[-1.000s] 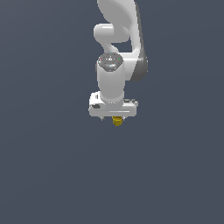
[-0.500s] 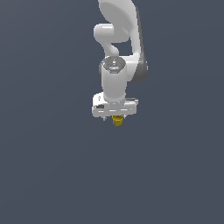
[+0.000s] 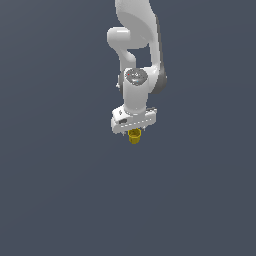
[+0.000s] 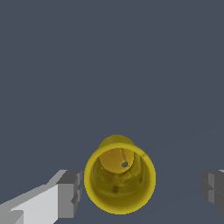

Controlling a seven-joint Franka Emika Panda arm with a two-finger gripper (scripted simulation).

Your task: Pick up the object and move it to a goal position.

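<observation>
The object (image 3: 134, 136) is a small mustard-yellow cup, seen just under the white hand in the exterior view. In the wrist view I look down into the object's (image 4: 119, 177) flared rim. My gripper (image 4: 141, 190) straddles it and is open. One grey fingertip (image 4: 70, 193) stands right beside the rim, touching or nearly so. The other fingertip (image 4: 213, 187) is well apart from the cup. In the exterior view the gripper (image 3: 134, 132) points straight down over the cup, and its fingers are mostly hidden by the hand.
A plain dark grey surface (image 3: 60, 200) fills both views. The white arm (image 3: 137, 45) rises from the hand to the exterior view's top edge.
The arm's wrist and upper links have shifted slightly toward the exterior view's right. The hand has turned and shifted slightly right too, and the yellow cup beneath it stays at the same spot.
</observation>
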